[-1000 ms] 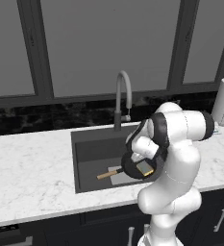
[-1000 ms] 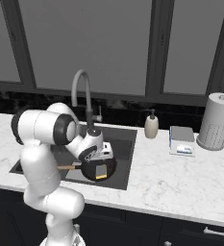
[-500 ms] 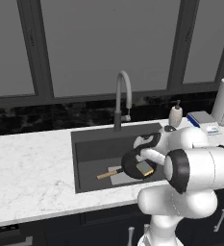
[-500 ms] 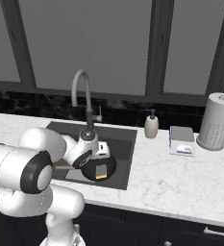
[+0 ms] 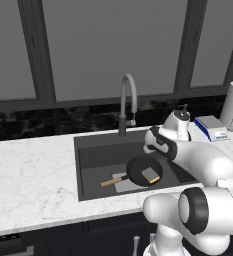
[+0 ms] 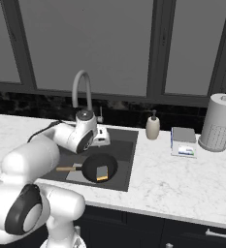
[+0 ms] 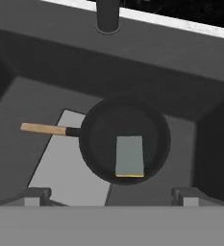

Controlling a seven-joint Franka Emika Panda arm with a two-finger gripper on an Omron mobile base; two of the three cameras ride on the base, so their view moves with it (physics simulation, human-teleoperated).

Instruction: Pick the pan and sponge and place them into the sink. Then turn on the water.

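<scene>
The black pan (image 7: 104, 144) lies on the bottom of the dark sink (image 5: 95, 150), its wooden handle (image 7: 43, 128) pointing left. The sponge (image 7: 130, 156) rests flat inside the pan, grey-green side up, and I also see the sponge (image 5: 151, 175) from the left base. My gripper (image 7: 111, 194) hangs open above the pan, holding nothing. The gripper (image 6: 102, 139) hovers over the basin's back part, just right of the arched faucet (image 5: 128, 100). No water falls from the spout.
On the marble counter right of the sink stand a soap dispenser (image 6: 153, 128), a white-and-blue scale (image 6: 185, 147) and a paper towel roll (image 6: 219, 123). Dark windows and a black backsplash run behind the faucet.
The arm has swung up and back from low over the pan toward the faucet. The gripper stays open. Pan and sponge have not moved.
</scene>
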